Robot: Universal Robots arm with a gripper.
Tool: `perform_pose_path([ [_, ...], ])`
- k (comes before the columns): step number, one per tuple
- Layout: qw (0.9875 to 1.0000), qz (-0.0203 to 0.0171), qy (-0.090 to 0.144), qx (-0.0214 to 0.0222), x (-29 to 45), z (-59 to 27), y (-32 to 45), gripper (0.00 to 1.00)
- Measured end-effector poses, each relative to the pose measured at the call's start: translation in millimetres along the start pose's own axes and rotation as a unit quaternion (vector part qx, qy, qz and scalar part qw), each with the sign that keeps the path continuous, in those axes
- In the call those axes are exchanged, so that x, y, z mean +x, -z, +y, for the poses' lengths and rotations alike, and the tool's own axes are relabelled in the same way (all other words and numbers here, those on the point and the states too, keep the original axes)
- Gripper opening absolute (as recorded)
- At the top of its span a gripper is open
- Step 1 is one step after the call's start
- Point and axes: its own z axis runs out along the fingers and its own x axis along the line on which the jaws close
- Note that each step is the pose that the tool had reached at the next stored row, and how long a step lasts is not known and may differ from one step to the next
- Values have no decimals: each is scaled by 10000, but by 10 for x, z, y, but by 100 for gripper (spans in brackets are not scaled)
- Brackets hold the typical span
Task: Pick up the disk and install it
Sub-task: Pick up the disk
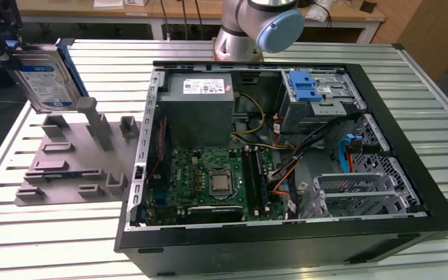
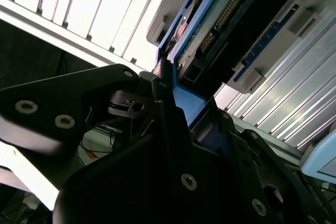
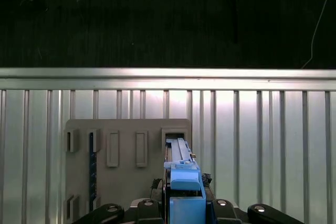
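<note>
Fixture plate (image 1: 62, 179) and computer case (image 1: 286, 245) side by side on the table (image 1: 45, 245)
The fixture plate lies at the exterior view's left of the computer case; the disk (image 1: 45, 81) hangs upright in the gripper (image 1: 7, 51) above the plate's far end; the arm's base (image 1: 244, 35) stands behind the case.

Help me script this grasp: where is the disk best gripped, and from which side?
Probably best at the top end of the disk, coming from above. It stands upright over the grey fixture, so that end is free, and its thin body in the blue carrier offers flat parallel faces. The gripper is shut on it there.
</note>
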Motion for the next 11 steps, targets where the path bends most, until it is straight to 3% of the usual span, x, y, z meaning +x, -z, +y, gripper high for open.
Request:
perform_pose_path([
  [11,10000,0,0,0,-1,2,90,36],
])
